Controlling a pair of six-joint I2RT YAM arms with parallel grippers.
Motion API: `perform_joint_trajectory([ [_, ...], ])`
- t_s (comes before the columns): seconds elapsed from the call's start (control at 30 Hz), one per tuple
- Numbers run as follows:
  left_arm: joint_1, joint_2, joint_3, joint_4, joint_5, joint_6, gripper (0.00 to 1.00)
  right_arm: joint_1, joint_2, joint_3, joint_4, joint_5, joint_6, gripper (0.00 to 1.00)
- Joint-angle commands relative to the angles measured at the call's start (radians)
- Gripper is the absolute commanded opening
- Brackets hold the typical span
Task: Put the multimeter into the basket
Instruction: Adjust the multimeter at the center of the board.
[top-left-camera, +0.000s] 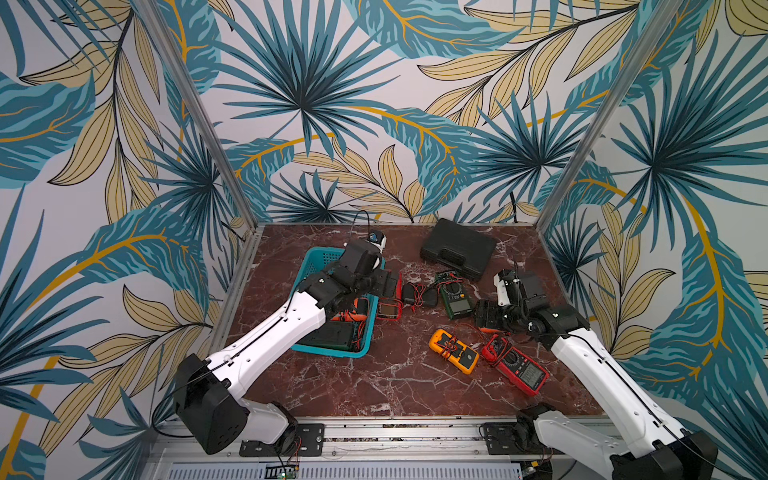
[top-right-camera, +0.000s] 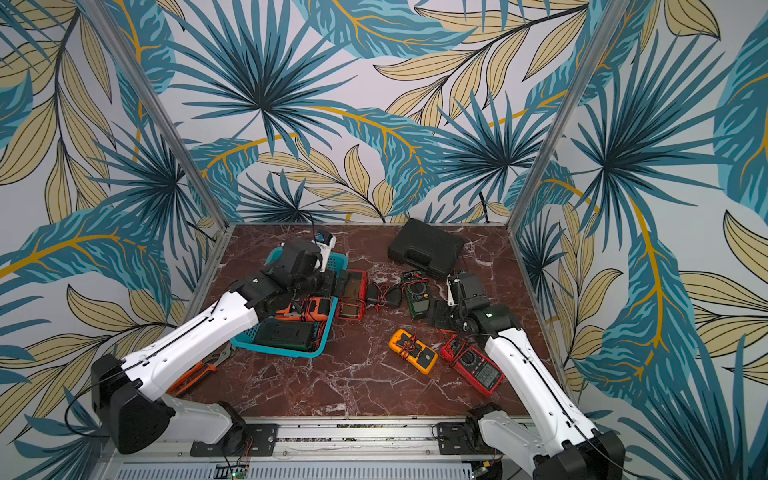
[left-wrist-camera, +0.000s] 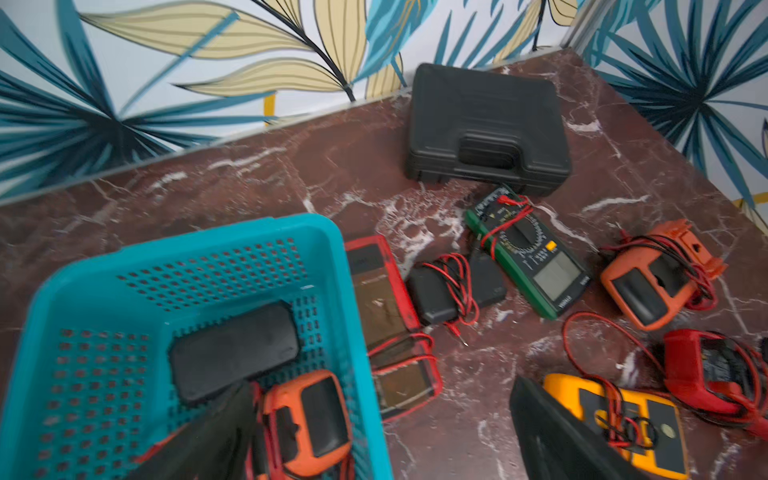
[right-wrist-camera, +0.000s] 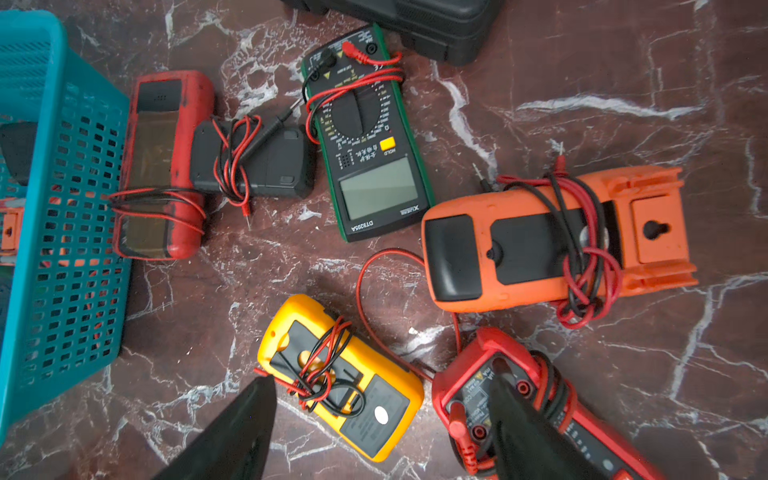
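The teal basket (top-left-camera: 328, 352) stands at the left and holds an orange multimeter (left-wrist-camera: 307, 419) and dark ones. My left gripper (left-wrist-camera: 380, 384) hangs open over the basket's right rim and a red multimeter (top-left-camera: 388, 309) lying against it. Loose on the marble lie a green multimeter (top-left-camera: 455, 297), a yellow one (top-left-camera: 454, 351), a red one (top-left-camera: 517, 368) and an orange one (right-wrist-camera: 557, 241). My right gripper (right-wrist-camera: 382, 374) is open above the yellow (right-wrist-camera: 345, 374) and red meters, holding nothing.
A black hard case (top-left-camera: 457, 247) sits at the back right. A small black unit wound with leads (right-wrist-camera: 253, 162) lies between the red and green meters. Orange-handled pliers (top-right-camera: 199, 370) lie in front of the basket, by the left arm. Walls close in on three sides.
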Motion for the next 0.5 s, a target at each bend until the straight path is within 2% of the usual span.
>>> perform_joint_trajectory([
  [0.0,-0.119,-0.001,-0.054,0.121,-0.132,-0.152,1.00,-0.005,0.006,-0.039,-0.020,-0.062,-0.031,0.81],
  [0.13,-0.272,0.065,-0.083,0.160,-0.222,-0.201,1.00,-0.005,0.028,-0.057,-0.012,-0.144,-0.017,0.79],
  [0.3,-0.421,0.166,-0.018,0.070,-0.356,-0.222,1.00,-0.005,0.076,-0.114,0.049,-0.210,0.013,0.78],
  [0.37,-0.455,0.194,-0.007,0.050,-0.407,-0.235,1.00,-0.004,0.088,-0.136,0.086,-0.232,0.028,0.77],
  [0.47,-0.474,0.219,-0.023,0.046,-0.382,-0.281,1.00,-0.003,0.113,-0.158,0.130,-0.236,0.049,0.76],
])
